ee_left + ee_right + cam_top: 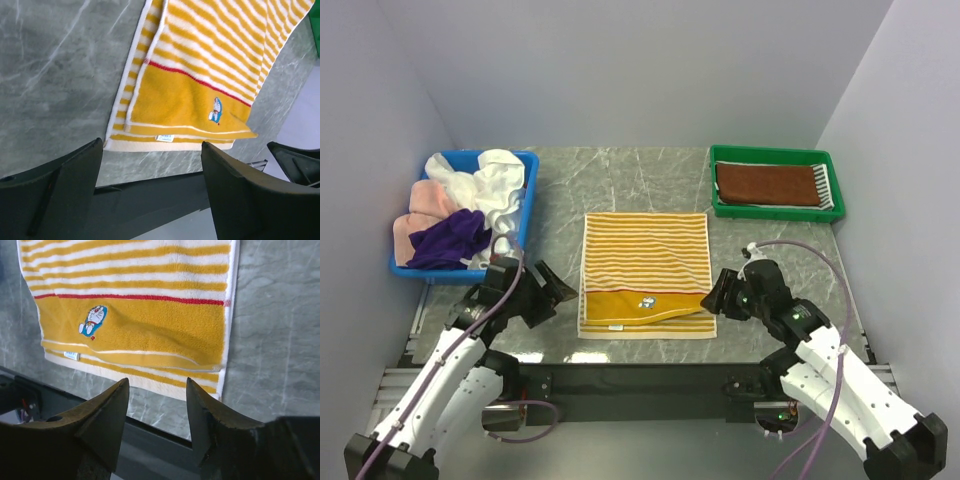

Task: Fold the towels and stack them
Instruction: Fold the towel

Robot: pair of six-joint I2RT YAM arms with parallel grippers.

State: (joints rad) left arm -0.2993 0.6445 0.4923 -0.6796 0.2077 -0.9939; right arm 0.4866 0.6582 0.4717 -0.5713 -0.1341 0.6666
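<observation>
A yellow-white striped towel [645, 272] lies folded in half on the marble table [630, 185], its top layer not quite reaching the near edge. It shows a small blue cartoon figure in the left wrist view [200, 75] and in the right wrist view [135, 305]. My left gripper [556, 292] is open and empty just left of the towel's near left corner. My right gripper [718, 292] is open and empty just right of its near right corner. A folded brown towel [767, 184] lies in the green tray [776, 212]. White, pink and purple towels [460, 205] are heaped in the blue bin [527, 215].
The blue bin stands at the back left and the green tray at the back right. Grey walls close in the table on three sides. The black mounting rail [640, 380] runs along the near table edge.
</observation>
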